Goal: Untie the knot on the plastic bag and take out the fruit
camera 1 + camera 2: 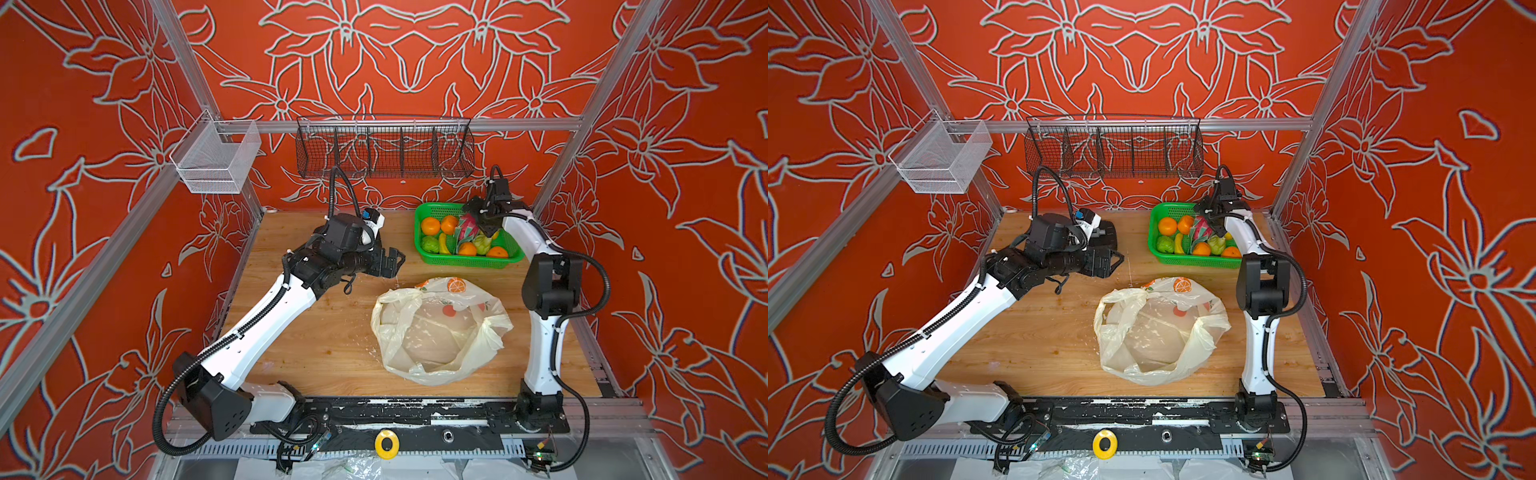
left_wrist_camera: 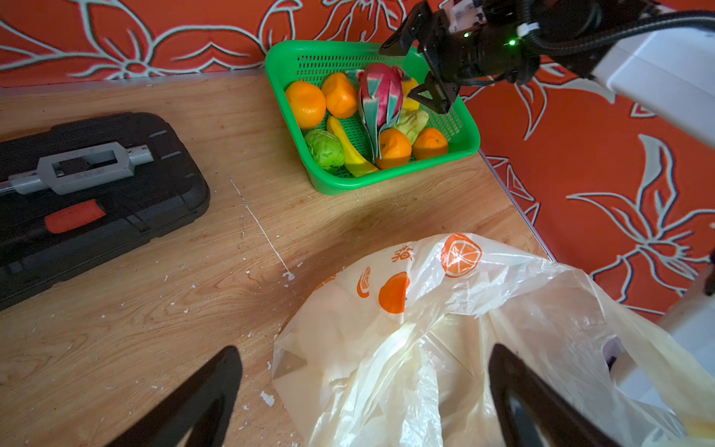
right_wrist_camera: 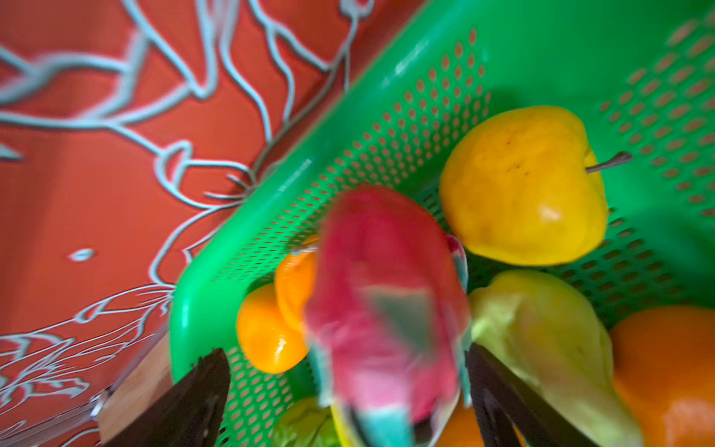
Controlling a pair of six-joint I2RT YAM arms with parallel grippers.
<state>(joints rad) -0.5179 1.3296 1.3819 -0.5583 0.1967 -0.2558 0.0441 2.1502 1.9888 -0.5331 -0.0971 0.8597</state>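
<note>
The plastic bag [image 1: 440,332] [image 1: 1158,328] [image 2: 464,329] lies slack on the wooden table with its mouth gaping wide and nothing showing inside. The knot is out of view. The fruit fills the green basket [image 1: 469,259] [image 2: 387,182]: oranges [image 2: 305,104], a bumpy green one [image 2: 325,149], a yellow one [image 3: 522,185] and the dragon fruit [image 2: 377,100] [image 3: 387,309]. My right gripper [image 1: 486,232] [image 2: 414,71] [image 3: 346,354] hangs open over the basket, its fingers either side of the blurred dragon fruit and apart from it. My left gripper [image 1: 392,259] [image 2: 363,371] is open and empty, above the bag's far-left edge.
A black tool case [image 2: 96,185] [image 1: 1104,230] lies at the back, behind the left arm. A small banana [image 2: 348,149] is in the basket. A black wire rack [image 1: 384,147] and a white mesh bin [image 1: 216,160] hang on the frame rails.
</note>
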